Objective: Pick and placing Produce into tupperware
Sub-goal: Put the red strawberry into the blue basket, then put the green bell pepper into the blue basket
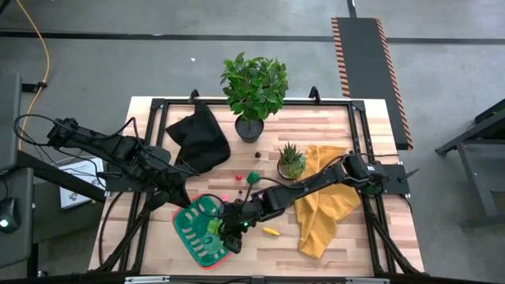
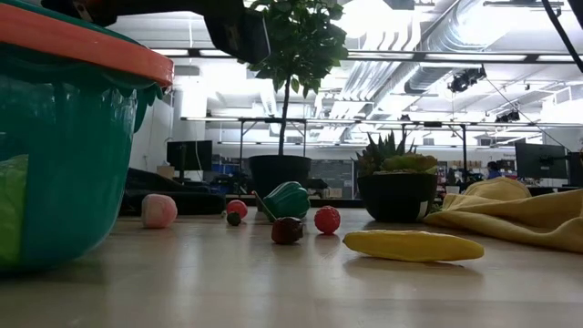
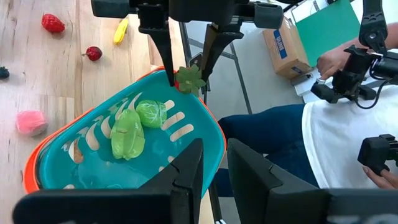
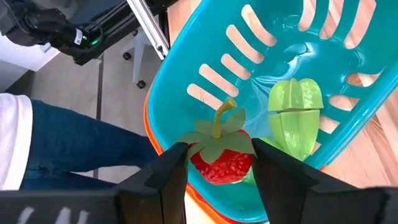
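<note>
The right gripper (image 4: 217, 163) hangs over the tupperware (image 1: 188, 223) at the table's 6 o'clock edge, its fingers (image 4: 163, 171) parted around a red strawberry (image 4: 222, 159) that sits between them; whether they pinch it cannot be told. 2 green pieces (image 3: 137, 123) lie inside. The left gripper (image 3: 213, 177), fingers nearly together, hangs clear of the tupperware's rim. A banana (image 1: 271, 231) lies on the table at the tupperware's 3 o'clock.
</note>
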`<state>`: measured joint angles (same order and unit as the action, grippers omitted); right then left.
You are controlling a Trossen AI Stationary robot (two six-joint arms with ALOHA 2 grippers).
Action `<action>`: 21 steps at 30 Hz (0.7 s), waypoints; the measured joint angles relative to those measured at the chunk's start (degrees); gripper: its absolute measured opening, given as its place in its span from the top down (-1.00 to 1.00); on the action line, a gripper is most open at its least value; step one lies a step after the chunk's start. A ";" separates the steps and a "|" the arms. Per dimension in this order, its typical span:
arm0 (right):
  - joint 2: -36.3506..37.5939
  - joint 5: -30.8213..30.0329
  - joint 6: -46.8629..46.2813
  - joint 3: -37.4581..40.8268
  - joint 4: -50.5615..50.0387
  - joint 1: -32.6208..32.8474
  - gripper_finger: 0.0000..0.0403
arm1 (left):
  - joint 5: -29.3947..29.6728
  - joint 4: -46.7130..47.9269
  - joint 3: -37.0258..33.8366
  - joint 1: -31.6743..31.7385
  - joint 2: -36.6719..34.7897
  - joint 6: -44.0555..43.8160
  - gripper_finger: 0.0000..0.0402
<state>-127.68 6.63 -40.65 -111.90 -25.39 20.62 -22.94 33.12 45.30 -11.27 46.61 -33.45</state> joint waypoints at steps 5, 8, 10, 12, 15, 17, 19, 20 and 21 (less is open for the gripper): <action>0.00 0.11 -0.48 0.00 -0.08 -0.01 0.12 | 0.00 0.00 0.01 0.00 0.00 -0.01 0.69; 0.00 0.13 -0.81 0.00 -0.12 -0.01 0.08 | 0.00 0.00 0.00 0.00 0.00 -0.02 0.69; 0.00 0.13 -1.09 0.00 -0.23 0.00 0.07 | 0.00 0.00 0.00 0.00 0.00 -0.02 0.69; 0.00 0.13 -1.10 0.00 -0.24 -0.02 0.07 | 0.00 0.00 0.00 0.00 0.00 -0.02 0.69; 0.00 0.07 -0.83 0.00 0.60 -0.02 0.07 | 0.01 -0.01 0.02 0.00 0.00 -0.02 0.69; 0.32 -0.14 -0.57 0.00 2.07 -0.02 0.07 | 0.00 0.00 0.02 0.00 0.00 -0.02 0.69; 1.30 -1.45 -0.45 0.00 2.51 -0.02 0.07 | 0.00 -0.03 0.02 0.00 0.00 -0.02 0.69; 1.83 -2.44 -0.36 0.00 2.35 0.00 0.07 | 0.02 -0.04 0.02 0.00 0.02 0.00 0.69; 2.51 -3.27 -0.32 0.00 2.28 0.00 0.07 | 0.02 -0.04 0.02 0.00 0.02 0.02 0.69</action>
<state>-125.17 3.36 -40.97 -111.90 -23.12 20.62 -22.92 33.08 45.32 -11.27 46.63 -33.43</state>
